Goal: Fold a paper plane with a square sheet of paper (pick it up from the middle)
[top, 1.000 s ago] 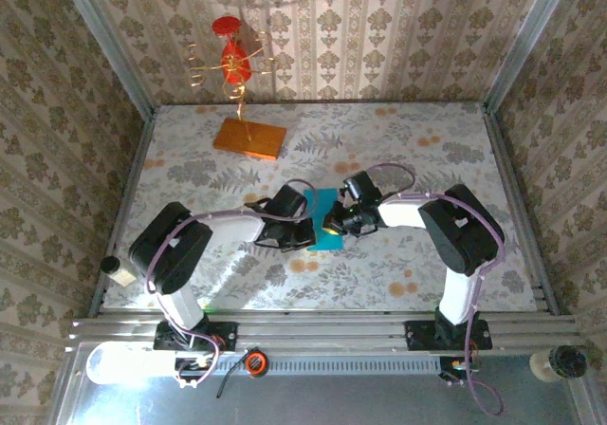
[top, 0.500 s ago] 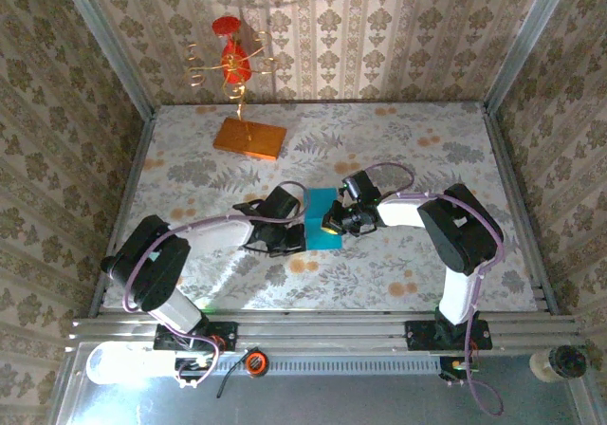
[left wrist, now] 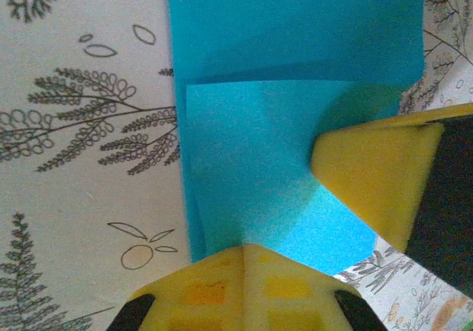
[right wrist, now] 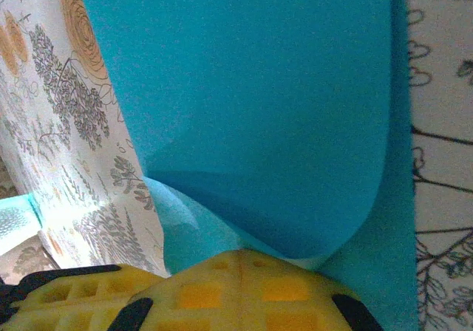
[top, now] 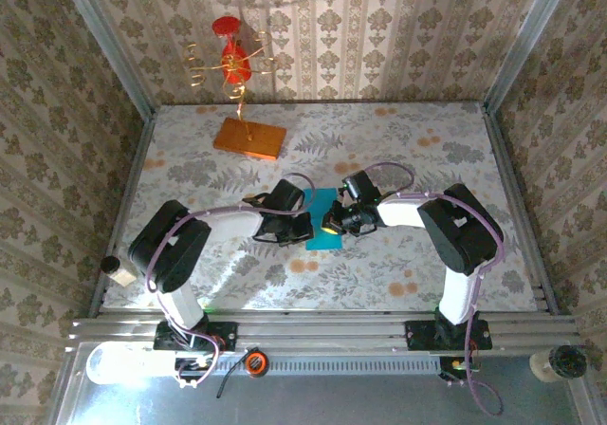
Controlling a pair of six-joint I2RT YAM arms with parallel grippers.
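Moved: the left arm's [top: 171, 245] elbow has swung up and inward from the low, far-left spot it held half a second ago. Its wrist remains at the paper's left edge. The right arm [top: 465, 226] and the paper have barely shifted.
Table [top: 398, 159]: leaf-and-flower patterned top with papered walls on three sides. The arm bases sit at its near edge.
Arms: both reach in from the near corners, and their wrists meet close together near the middle of the table.
Wire ornament [top: 232, 60]: red and gold, standing upright on the slab at the back left.
Orange slab [top: 249, 138]: flat on the table at the back left, well apart from the grippers.
Square sheet of paper [top: 322, 202]: cyan-blue, lying between the two wrists near the table's middle. It is folded into a narrow strip running front to back. The left wrist view shows a paler flap lying over a darker layer. The right wrist view shows one layer curling up off the table.
Left gripper [left wrist: 244, 253]: yellow fingertips pressed together, touching the near edge of the pale flap. Whether a layer sits between them cannot be told.
Right gripper [right wrist: 240, 261]: fingertips pressed together at the base of the curling layer. In the left wrist view its yellow tip rests on the flap's right side, just beside the left gripper.
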